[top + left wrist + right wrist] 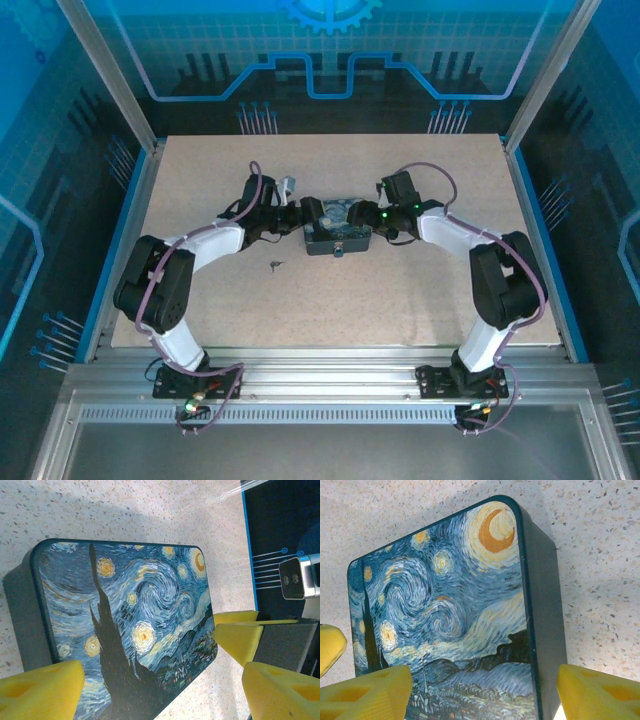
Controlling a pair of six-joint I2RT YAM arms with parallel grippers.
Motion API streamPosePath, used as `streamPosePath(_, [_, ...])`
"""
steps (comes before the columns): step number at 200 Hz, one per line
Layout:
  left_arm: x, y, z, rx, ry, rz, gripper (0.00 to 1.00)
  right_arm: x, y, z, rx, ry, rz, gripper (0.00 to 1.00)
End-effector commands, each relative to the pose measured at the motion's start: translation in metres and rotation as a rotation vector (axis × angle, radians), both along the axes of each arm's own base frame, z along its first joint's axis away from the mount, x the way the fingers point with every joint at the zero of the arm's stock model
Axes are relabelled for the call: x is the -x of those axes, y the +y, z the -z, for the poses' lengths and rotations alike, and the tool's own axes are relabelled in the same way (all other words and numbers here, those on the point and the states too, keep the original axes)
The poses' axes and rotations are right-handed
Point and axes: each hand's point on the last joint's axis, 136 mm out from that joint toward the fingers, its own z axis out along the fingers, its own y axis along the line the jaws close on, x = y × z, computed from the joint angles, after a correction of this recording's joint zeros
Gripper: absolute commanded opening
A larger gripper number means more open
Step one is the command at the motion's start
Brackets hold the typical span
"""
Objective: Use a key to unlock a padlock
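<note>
- Your key point(276, 265) lies loose on the tabletop point(200, 180), just near and left of the painted tin box point(338, 228). Neither arm touches it.
- Your left gripper point(306, 216) sits at the left end of the box. Its yellow fingers point(42, 692) are spread wide and released, holding nothing. In the left wrist view one finger overlaps a corner of the lid and the other stands clear of the box's edge.
- The box rests flat in the middle of the tabletop, lid up, between your two grippers.
- The padlock point(338, 247) seems to hang at the middle of the box's near wall. It is too small for you to tell whether it is locked.
- Your right gripper point(372, 214) sits at the right end of the box. Its fingers point(597, 695) are also spread and released: one is over the lid, the other just beside the side wall.
</note>
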Motion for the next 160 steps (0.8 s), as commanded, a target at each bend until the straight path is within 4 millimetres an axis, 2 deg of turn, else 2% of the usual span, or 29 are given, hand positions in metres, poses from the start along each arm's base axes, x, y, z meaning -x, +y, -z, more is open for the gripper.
streamPosePath(1, [0.003,0.016,-0.003,-0.028,-0.007,-0.026,0.84,0.004,-0.004,-0.019,0.020,-0.028,-0.002,0.78])
streamPosePath(35, [0.029,0.041,-0.005,-0.138,0.025,-0.081,0.84,0.017,-0.018,-0.034,0.072,-0.061,0.007,0.78])
streamPosePath(57, [0.054,0.062,0.000,-0.216,0.083,-0.134,0.81,0.033,-0.025,-0.050,0.119,-0.092,0.000,0.77])
streamPosePath(82, [0.081,0.088,0.010,-0.320,0.155,-0.199,0.78,0.056,-0.022,-0.062,0.171,-0.113,-0.038,0.76])
streamPosePath(114, [0.101,0.102,0.028,-0.382,0.253,-0.238,0.72,0.088,-0.002,-0.068,0.192,-0.147,-0.130,0.75])
streamPosePath(133, [0.103,0.106,0.038,-0.400,0.284,-0.270,0.68,0.106,0.014,-0.070,0.187,-0.175,-0.196,0.71])
streamPosePath(160, [0.100,0.101,0.053,-0.410,0.327,-0.279,0.64,0.129,0.038,-0.071,0.183,-0.213,-0.280,0.69])
